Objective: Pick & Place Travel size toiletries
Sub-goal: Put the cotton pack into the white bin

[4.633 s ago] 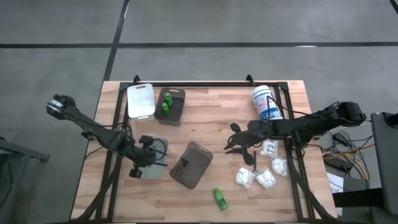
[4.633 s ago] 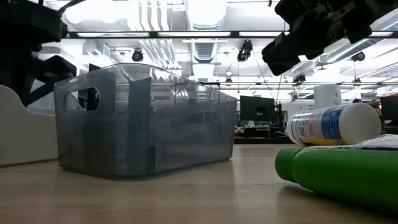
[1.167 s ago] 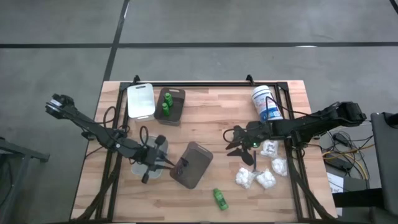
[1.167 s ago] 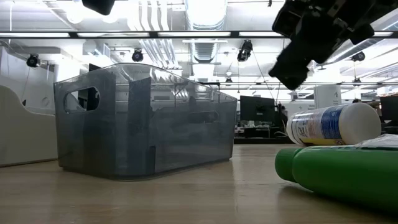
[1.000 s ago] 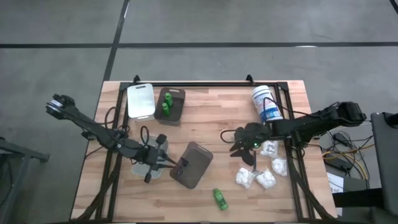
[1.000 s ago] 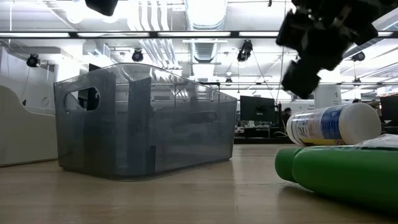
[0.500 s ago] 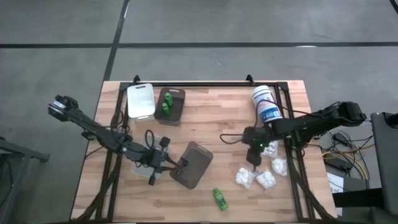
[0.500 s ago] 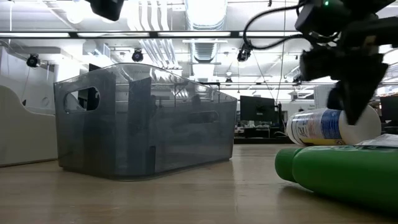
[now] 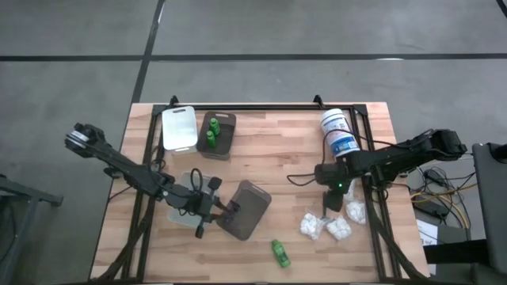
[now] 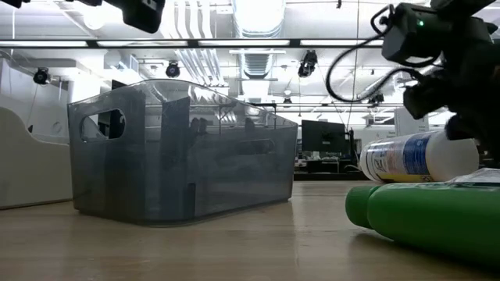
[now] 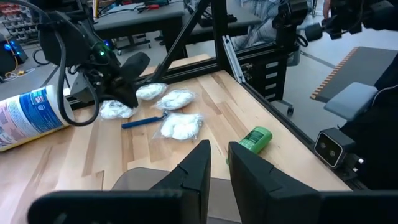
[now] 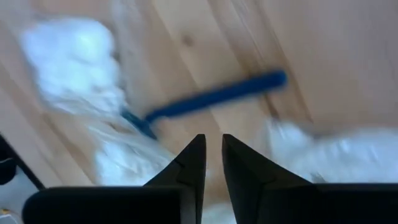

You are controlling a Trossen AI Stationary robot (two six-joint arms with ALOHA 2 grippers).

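A slim blue stick lies flat on the wood among lumpy white packets. My right gripper points down just above the stick, fingers nearly together, nothing between them; in the high view the stick shows just left of it. A green bottle lies on its side near the front edge. Two more green bottles stand in a dark tray. My left gripper hovers at the grey tray's left rim, fingers nearly together and empty.
A white tub with a blue label lies on its side at the far right. A white tray sits at the far left beside the dark tray. A clear tray lies under my left arm. Bare wood shows in the table's middle.
My right gripper has tipped from nearly level to pointing down and has moved toward the table's right and near edges, over the blue stick. My left gripper has moved right and slightly nearer, toward the grey tray. Nothing on the table has moved.
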